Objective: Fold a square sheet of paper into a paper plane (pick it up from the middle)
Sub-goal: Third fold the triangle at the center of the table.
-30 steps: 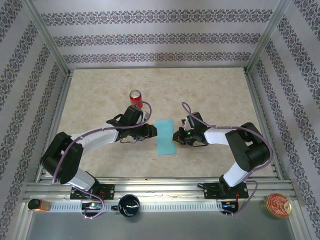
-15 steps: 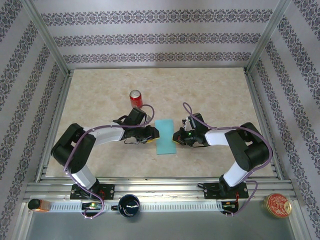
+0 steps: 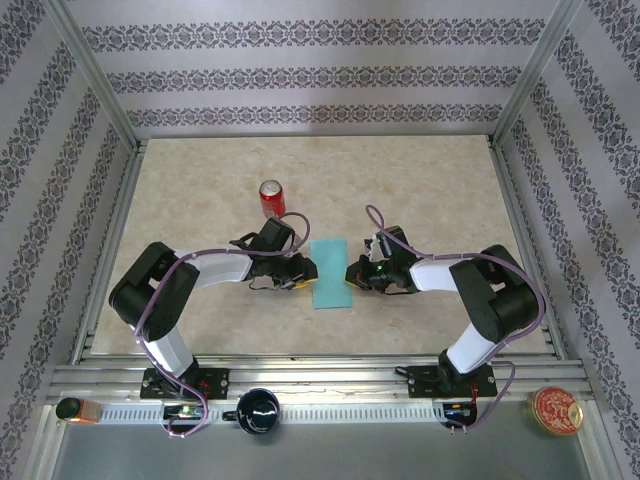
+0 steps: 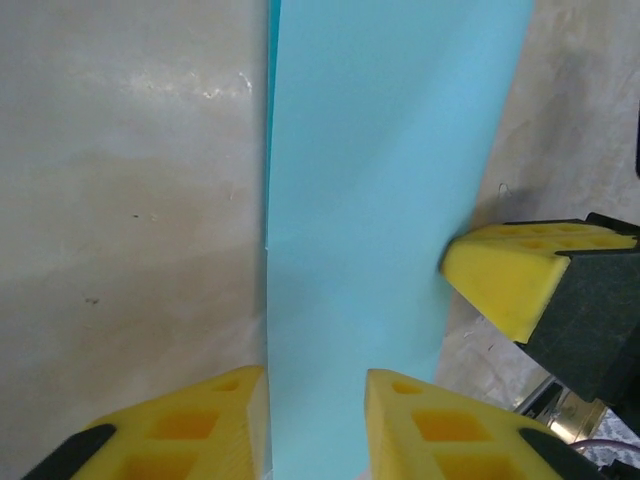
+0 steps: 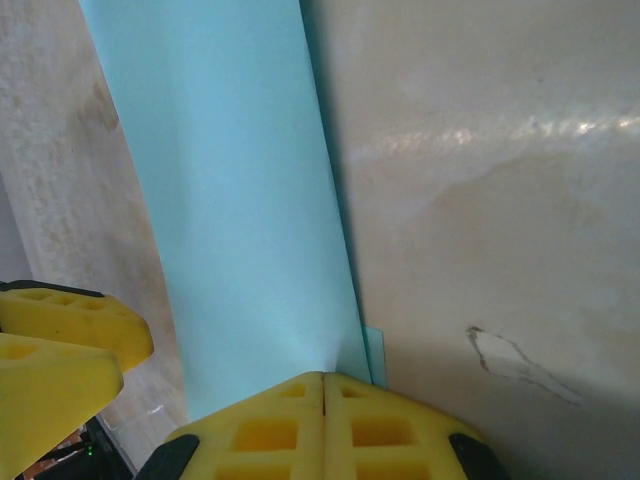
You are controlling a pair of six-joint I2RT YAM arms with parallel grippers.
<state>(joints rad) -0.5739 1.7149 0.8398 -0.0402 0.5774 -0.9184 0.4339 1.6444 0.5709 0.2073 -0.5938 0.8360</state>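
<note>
Only first fold done, we judge: square sheet of paper (image 3: 331,273) lies as narrow strip on table (image 3: 420,190) between left gripper (image 4: 315,400), narrowly parted, and right gripper (image 5: 322,395), closed; nose, wing folds remain.

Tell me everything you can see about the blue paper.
The sheet of paper is plain turquoise, folded into a narrow, layered strip, a lower edge peeking out. It lies flat on the table, between the grippers: the open left gripper sits at one long edge, the shut right gripper at the other.
</note>
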